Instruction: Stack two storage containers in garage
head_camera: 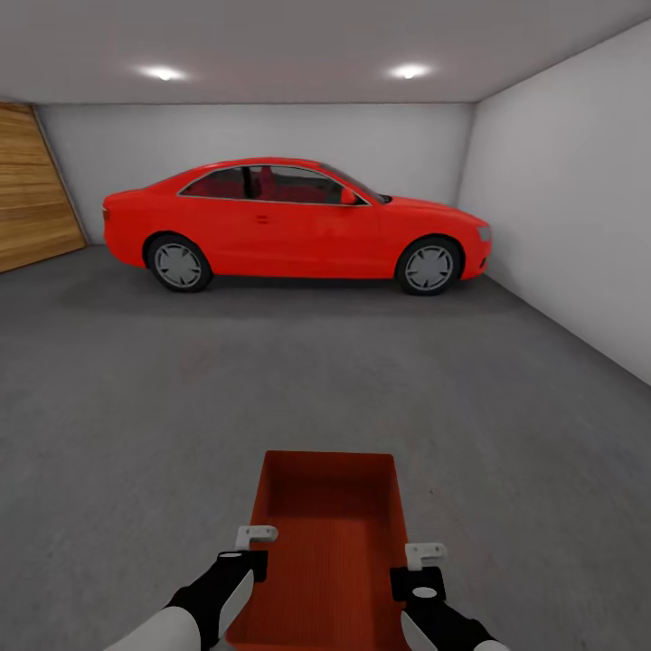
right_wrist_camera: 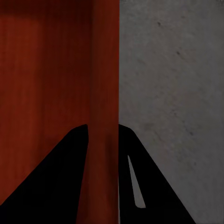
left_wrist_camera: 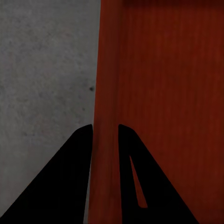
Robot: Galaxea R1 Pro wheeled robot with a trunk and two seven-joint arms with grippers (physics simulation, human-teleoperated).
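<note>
Orange-red storage container [head_camera: 330,533] clamped by left claw [head_camera: 256,544] and right claw [head_camera: 425,562] above concrete floor [head_camera: 136,434].

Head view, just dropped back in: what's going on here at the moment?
The robot is in the garage, holding one orange-red storage container with both arms. The left end effector pinches the bin's left wall and the right end effector pinches its right wall, one finger inside and one outside each. Grey concrete floor lies below and ahead. A red car is parked along the far wall. Whether the bin is touching the floor can't be told.
</note>
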